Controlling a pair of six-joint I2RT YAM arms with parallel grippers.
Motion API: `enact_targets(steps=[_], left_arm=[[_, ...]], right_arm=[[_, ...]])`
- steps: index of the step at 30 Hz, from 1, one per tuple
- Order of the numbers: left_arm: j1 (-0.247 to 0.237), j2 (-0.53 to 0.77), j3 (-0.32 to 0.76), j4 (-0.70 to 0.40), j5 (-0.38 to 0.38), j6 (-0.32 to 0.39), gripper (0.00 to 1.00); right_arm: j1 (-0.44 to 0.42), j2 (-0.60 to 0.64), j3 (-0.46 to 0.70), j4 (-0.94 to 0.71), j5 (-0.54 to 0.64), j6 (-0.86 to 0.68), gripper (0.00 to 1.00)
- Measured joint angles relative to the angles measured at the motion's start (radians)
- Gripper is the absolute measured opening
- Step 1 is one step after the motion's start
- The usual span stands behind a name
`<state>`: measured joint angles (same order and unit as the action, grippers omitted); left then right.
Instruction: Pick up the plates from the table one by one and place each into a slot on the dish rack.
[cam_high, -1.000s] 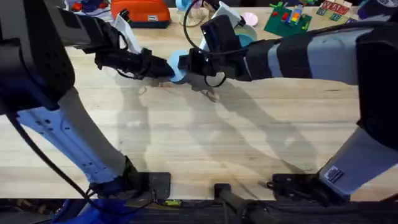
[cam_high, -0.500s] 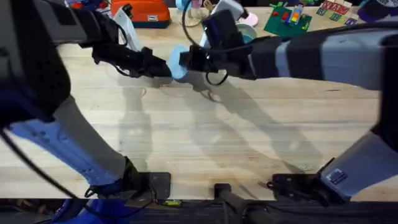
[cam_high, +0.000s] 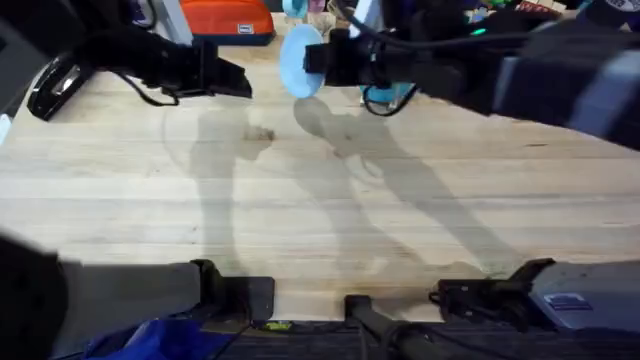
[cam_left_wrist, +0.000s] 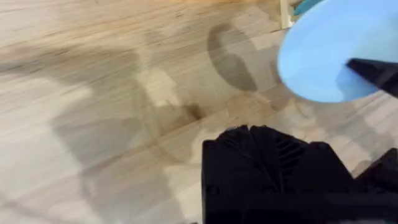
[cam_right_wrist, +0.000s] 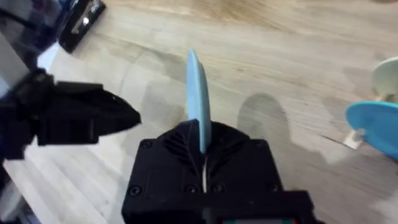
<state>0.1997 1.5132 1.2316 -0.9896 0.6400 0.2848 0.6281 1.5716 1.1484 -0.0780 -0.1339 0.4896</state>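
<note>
plate (cam_high: 297, 60), light blue, is clamped by its edge in my right gripper (cam_high: 318, 62), lifted above the far edge of the worktop (cam_high: 320, 200); my left gripper (cam_high: 240, 82) has closed, empty fingers, just beside it.

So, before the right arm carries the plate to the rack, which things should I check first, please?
1. Right gripper shut on the light blue plate at its rim: ok.
2. Plate lifted off the table, its shadow below: ok.
3. Left gripper apart from the plate: ok.
4. Left gripper's fingers together and holding nothing: ok.
5. Another blue plate stands by wooden pegs at the far side: ok.
6. A free slot for this plate: cannot tell.
</note>
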Motion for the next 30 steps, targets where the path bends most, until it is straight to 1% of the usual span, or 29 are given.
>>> enact_targets(steps=[6, 9, 16, 22, 24, 28, 29, 30], left_arm=[[0.000, -0.147, 0.000, -0.051, -0.097, -0.008, 0.040], [0.000, -0.208, 0.000, -0.063, -0.139, -0.014, 0.040], [0.000, -0.319, 0.000, -0.093, -0.174, -0.019, 0.040], [-0.004, -0.398, 0.000, -0.138, -0.184, -0.023, 0.039], [-0.019, -0.421, 0.000, -0.142, -0.189, -0.023, 0.039], [-0.078, -0.456, 0.000, -0.143, -0.208, -0.022, 0.041], [-0.091, -0.461, 0.000, -0.144, -0.216, -0.022, 0.074], [-0.103, -0.465, 0.000, -0.145, -0.223, -0.021, 0.175]], right_arm=[[-0.002, -0.136, 0.002, -0.152, 0.000, -0.135, 0.029], [-0.003, -0.170, 0.023, -0.262, 0.000, -0.210, 0.029], [-0.005, -0.177, 0.148, -0.504, 0.009, -0.388, 0.029], [-0.005, -0.178, 0.272, -0.662, 0.090, -0.505, 0.029], [-0.005, -0.178, 0.304, -0.699, 0.118, -0.542, 0.029], [-0.006, -0.178, 0.355, -0.747, 0.156, -0.597, 0.029], [-0.006, -0.178, 0.367, -0.756, 0.161, -0.609, 0.029], [-0.006, -0.178, 0.377, -0.764, 0.167, -0.621, 0.029]])
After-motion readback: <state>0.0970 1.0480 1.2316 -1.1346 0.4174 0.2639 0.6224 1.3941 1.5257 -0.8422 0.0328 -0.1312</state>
